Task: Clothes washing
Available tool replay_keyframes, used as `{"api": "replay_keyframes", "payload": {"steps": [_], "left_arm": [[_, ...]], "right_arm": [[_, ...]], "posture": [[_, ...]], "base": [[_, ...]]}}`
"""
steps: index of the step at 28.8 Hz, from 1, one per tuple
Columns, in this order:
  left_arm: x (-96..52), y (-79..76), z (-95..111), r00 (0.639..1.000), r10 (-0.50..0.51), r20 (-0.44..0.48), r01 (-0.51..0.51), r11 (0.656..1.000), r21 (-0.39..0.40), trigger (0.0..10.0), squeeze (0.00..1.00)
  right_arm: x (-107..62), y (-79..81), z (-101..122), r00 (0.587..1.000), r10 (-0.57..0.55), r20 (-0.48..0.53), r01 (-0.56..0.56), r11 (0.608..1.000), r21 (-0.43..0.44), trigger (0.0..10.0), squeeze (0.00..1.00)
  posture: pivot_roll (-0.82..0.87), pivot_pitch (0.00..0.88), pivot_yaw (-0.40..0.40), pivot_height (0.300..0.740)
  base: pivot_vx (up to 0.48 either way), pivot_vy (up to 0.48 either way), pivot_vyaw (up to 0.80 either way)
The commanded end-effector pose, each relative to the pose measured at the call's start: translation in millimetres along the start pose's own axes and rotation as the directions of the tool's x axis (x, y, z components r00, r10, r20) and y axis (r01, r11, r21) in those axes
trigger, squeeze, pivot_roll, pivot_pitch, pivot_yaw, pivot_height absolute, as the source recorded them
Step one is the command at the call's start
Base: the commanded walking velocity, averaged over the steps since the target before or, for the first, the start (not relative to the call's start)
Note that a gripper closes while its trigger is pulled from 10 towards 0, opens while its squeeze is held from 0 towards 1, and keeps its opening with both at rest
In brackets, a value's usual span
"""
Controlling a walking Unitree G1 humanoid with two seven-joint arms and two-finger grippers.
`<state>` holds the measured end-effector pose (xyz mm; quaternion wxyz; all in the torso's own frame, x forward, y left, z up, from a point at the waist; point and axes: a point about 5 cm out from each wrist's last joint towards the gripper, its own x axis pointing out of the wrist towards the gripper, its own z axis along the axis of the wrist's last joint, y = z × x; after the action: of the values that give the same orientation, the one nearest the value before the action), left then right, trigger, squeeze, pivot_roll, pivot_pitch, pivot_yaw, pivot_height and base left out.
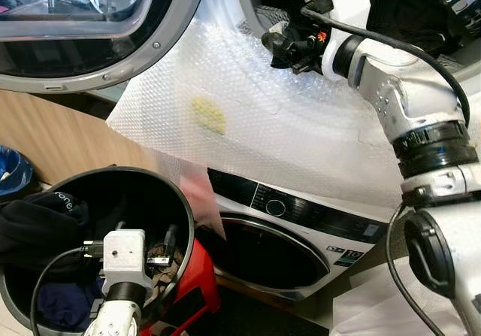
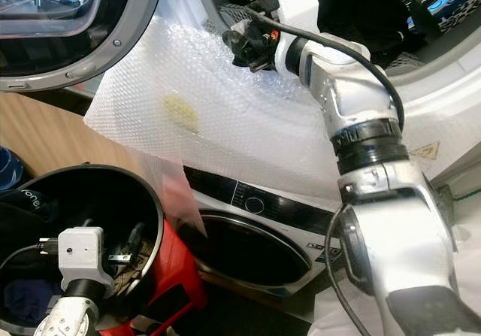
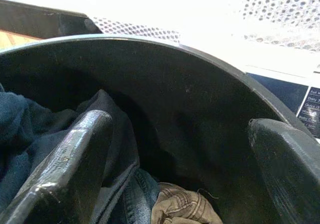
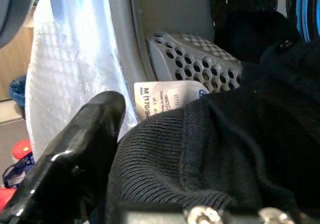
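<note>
The right arm (image 1: 406,110) reaches up and forward, bent at the elbow, with its right gripper (image 1: 279,46) at the mouth of the upper washing machine drum (image 4: 200,63). In the right wrist view a black knit garment (image 4: 225,149) lies across the gripper, pressed against one black finger (image 4: 75,149); the fingers seem to be holding it, with its white size label (image 4: 167,101) just beyond, against the perforated drum wall. Bubble wrap (image 1: 285,125) drapes below the drum opening, over the front of the lower washing machine (image 1: 285,238).

The left arm hangs low, its left gripper (image 3: 175,164) inside the black laundry bin (image 1: 173,193). Its fingers stand wide apart and empty, above dark blue clothes (image 3: 30,134), jeans and a brown garment (image 3: 182,206) lying at the bin's bottom.
</note>
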<state>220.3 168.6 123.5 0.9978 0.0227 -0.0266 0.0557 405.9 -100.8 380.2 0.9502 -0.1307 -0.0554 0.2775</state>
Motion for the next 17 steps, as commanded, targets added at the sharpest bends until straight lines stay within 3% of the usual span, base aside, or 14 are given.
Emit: {"api": "replay_keyframes", "payload": {"steps": [1,6,11,14,17], "left_arm": [[-2.8,-0.9,-1.3,1.0,-0.002,-0.018,0.002,1.0,0.015,10.0,0.0],[-4.1,-1.4,-2.3,1.0,-0.003,-0.026,0.003,1.0,0.017,10.0,0.0],[-4.7,-1.1,-3.6,0.999,0.002,-0.036,-0.002,1.0,0.016,10.0,0.0],[-4.7,-1.9,-5.0,0.999,0.005,-0.048,-0.004,1.0,0.013,10.0,0.0],[-4.7,-3.0,-5.5,0.999,0.003,-0.051,-0.002,1.0,0.012,10.0,0.0]], "right_arm": [[1.2,-3.9,-1.3,0.999,-0.027,-0.02,0.027,1.0,-0.009,10.0,0.0],[1.2,-20.3,2.7,0.984,-0.181,0.0,0.18,0.98,0.089,10.0,0.0],[-3.3,-31.4,6.2,0.965,-0.261,0.018,0.255,0.954,0.156,10.0,0.0],[-11.3,-46.1,5.7,0.936,-0.352,0.027,0.329,0.897,0.296,10.0,0.0],[-13.0,-48.7,2.3,0.936,-0.352,0.024,0.319,0.873,0.369,10.0,0.0]], "posture": [[0.06,0.19,-0.137,0.74],[0.07,0.191,-0.139,0.74],[0.07,0.189,-0.14,0.74],[0.08,0.184,-0.142,0.74],[0.08,0.181,-0.142,0.74]], "base": [[0.0,0.0,0.0],[0.0,0.0,0.0],[0.0,0.0,0.0],[0.0,0.0,0.0],[0.0,0.0,0.0]]}}
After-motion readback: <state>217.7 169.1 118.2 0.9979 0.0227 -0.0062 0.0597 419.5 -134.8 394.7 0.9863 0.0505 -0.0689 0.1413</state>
